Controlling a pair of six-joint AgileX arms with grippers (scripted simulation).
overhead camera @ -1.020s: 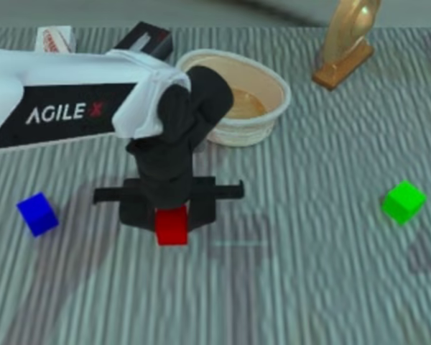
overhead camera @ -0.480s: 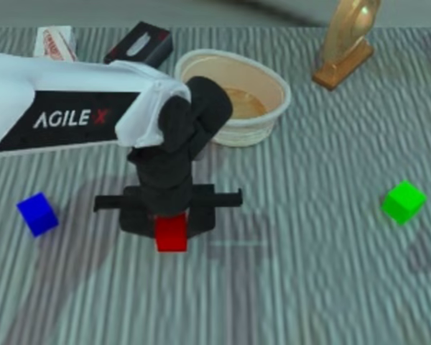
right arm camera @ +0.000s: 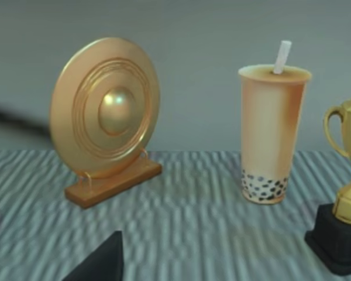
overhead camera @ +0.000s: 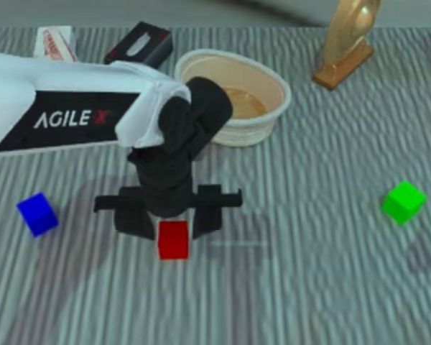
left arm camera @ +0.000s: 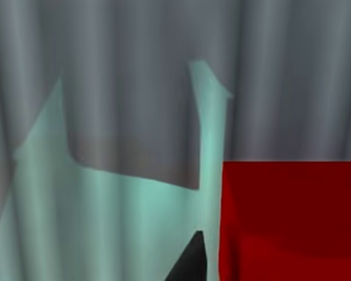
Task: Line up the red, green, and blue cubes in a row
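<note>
— Top view?
— Left gripper [overhead camera: 167, 215] over the table [overhead camera: 309, 287], fingers spread, released; red cube [overhead camera: 173, 239] on the cloth between them, apart from both. Blue cube [overhead camera: 37, 213] far left, green cube [overhead camera: 404, 201] far right. Bowl [overhead camera: 233, 95], black box [overhead camera: 138, 43] and gold plaque [overhead camera: 348, 42] at the back.
— Left wrist?
— Red cube [left arm camera: 289, 219] close up, resting on the cloth; one dark fingertip [left arm camera: 190, 262] beside it, not touching.
— Right wrist?
— Gold plaque [right arm camera: 108, 120], bubble tea cup [right arm camera: 271, 132], trophy [right arm camera: 345, 205]. Right gripper's state: cannot tell.
</note>
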